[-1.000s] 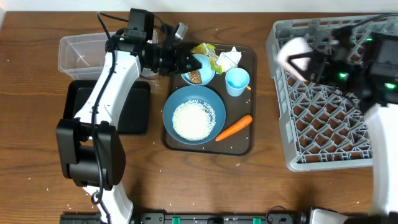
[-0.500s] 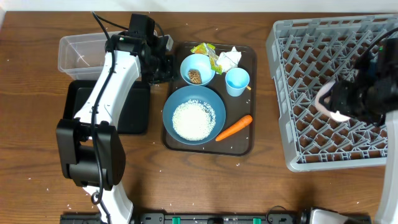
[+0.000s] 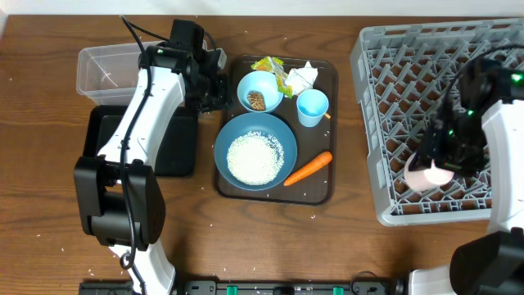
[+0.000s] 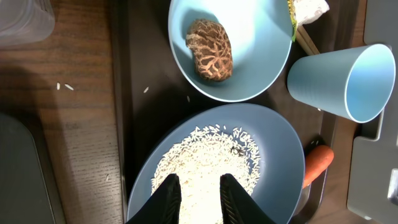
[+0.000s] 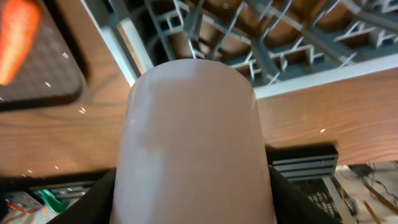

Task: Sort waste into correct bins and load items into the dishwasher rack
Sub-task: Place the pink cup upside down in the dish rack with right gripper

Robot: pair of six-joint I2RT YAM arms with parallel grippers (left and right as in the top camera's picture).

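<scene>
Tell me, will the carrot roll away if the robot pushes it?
Probably a little. The carrot looks round and lies on its side, so a sideways push could roll it. It is fatter at one end, so it would likely curve. The raised rim of the tray may well stop it. It looks stiff, so it shouldn't bend.

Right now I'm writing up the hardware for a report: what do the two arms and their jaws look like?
The left arm has white shell links between black joints and a bulky black base, with thin black cables looping near its wrist. The right arm is likewise white and black, with small green lights on its dark section. Both sets of jaws are black.
</scene>
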